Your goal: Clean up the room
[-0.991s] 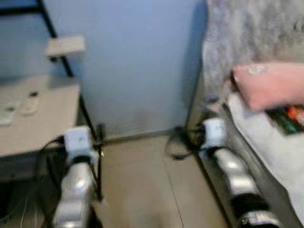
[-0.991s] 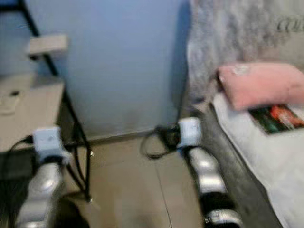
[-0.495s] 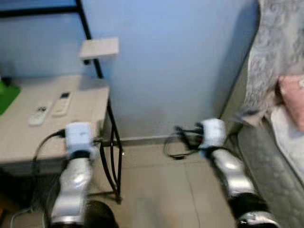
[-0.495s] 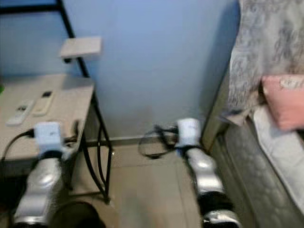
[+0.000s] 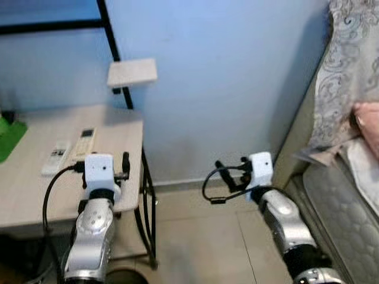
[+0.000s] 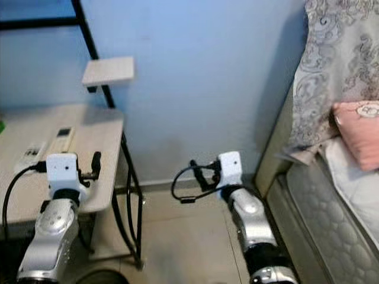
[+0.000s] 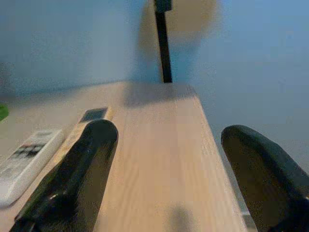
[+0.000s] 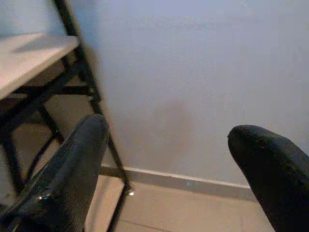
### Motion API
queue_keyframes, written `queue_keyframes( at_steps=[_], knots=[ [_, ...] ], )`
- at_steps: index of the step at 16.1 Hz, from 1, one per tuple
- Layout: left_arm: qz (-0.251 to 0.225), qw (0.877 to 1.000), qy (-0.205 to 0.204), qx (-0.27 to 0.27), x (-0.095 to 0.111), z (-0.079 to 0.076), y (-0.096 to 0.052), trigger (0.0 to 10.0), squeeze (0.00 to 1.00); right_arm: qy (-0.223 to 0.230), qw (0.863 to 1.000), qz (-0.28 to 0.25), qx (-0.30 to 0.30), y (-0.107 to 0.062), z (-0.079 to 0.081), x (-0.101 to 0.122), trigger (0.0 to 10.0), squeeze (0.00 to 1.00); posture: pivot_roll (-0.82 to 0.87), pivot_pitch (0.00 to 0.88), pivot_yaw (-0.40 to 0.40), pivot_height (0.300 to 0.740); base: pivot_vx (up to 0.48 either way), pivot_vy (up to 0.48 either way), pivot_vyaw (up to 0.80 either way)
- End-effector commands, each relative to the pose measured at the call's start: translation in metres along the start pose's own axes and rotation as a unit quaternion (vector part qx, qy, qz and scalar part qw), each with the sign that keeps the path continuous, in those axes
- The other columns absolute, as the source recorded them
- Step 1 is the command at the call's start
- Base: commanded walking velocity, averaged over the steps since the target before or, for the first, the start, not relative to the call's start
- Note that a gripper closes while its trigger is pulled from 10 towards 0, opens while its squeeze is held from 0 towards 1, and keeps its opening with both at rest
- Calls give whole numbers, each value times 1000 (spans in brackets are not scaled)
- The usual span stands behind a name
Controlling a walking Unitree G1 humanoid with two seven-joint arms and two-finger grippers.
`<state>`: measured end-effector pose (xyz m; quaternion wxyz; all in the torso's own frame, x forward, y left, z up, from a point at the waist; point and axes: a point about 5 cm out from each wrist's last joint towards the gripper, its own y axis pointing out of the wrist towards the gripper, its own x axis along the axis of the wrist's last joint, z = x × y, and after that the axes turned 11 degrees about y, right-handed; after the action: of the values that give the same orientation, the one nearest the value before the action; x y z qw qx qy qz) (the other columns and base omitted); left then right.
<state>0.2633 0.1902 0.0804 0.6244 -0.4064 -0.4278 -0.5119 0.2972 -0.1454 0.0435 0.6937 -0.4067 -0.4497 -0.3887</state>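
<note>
Two remote controls lie on a light wooden table (image 5: 35, 183) at the left: a white remote (image 5: 55, 157) and a beige remote (image 5: 84, 141), the pair seen again as the white remote (image 7: 24, 162) and the beige remote (image 7: 89, 118). My left gripper (image 7: 169, 140) is open and empty, held over the table's right part, short of the remotes. Over the floor near the wall hangs my right gripper (image 8: 166, 133), open and empty. A pink pillow (image 6: 358, 130) rests on the bed (image 6: 331, 219) at the right.
A black metal frame (image 5: 112, 41) carries a small shelf (image 5: 131, 72) above the table. Something green (image 5: 9, 139) lies at the table's left edge. A patterned blanket (image 6: 340, 65) hangs at the bed's head. Tiled floor (image 5: 201, 236) runs between table legs and bed, ending at the blue wall.
The camera has swung left: the bed slid to the right edge and the table with its remotes now shows more fully. Both arms keep their posture, and the picture is sharper.
</note>
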Motion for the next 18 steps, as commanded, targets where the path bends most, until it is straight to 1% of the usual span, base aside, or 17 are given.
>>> queue_keyframes(
  at_steps=[1, 2, 4, 6, 7, 10, 12, 13, 14, 16, 17, 18],
  knots=[
    [-7, 1000, 11, -23, 3, -9, 1, 10000, 0, -6, 1000, -8, -8, -1, -5, 5, 10000, 0, -75, 0, 84, 740, 0, 0, 0],
    [-5, 1000, 17, -25, 3, -11, 2, 10000, 0, -6, 1000, -8, -7, -2, -5, 5, 10000, 0, -75, 0, 84, 740, 0, 0, 0],
    [-8, 1000, 10, -19, 4, -10, 2, 10000, 0, -5, 1000, -6, -6, -2, -4, 3, 10000, 0, -74, 0, 86, 740, 0, 0, 0],
    [-10, 1000, 11, -19, 4, -10, 2, 10000, 0, -5, 1000, -5, -7, -3, -4, 3, 10000, 0, -74, 0, 86, 740, 0, 0, 0],
    [-11, 1000, 6, -22, 4, -10, 1, 10000, 0, -5, 1000, -4, -6, -3, -4, 2, 10000, 0, -75, 0, 86, 740, 270, -394, 0],
    [-11, 999, 8, -29, 4, -13, 1, 10000, 0, -6, 1000, -3, -6, -3, -4, 2, 10000, 0, -75, 0, 85, 740, 271, -394, 0],
    [-11, 1000, -10, -18, 4, -10, 2, 10000, 0, -11, 1000, -7, -14, -3, -5, 4, 10000, 0, -77, 0, 86, 740, 313, -358, 0],
    [-11, 1000, -18, -14, 3, -8, 1, 10000, 0, -17, 1000, -9, -18, -3, -6, 4, 10000, 0, -77, 0, 87, 740, 0, 0, 0],
    [-13, 1000, -19, -16, 3, -8, 1, 10000, 0, -30, 999, -9, -18, -3, -6, 5, 10000, 0, -77, 0, 87, 740, 0, 0, 0],
    [-31, 998, -47, -35, 2, -10, -2, 10000, 0, -51, 999, -10, -11, -3, -1, 5, 10000, 0, -79, 0, 85, 740, 0, 0, 0],
    [-32, 997, -54, -45, -2, -11, -4, 10000, 0, -55, 998, -9, -11, -3, 0, 4, 10000, 0, -80, 0, 83, 740, 0, 0, 0],
    [-25, 997, -64, -41, -6, -8, -5, 10000, 0, -54, 998, -7, -13, -4, 0, 2, 10000, 0, -80, 0, 80, 740, 0, 0, 0]
  ],
)
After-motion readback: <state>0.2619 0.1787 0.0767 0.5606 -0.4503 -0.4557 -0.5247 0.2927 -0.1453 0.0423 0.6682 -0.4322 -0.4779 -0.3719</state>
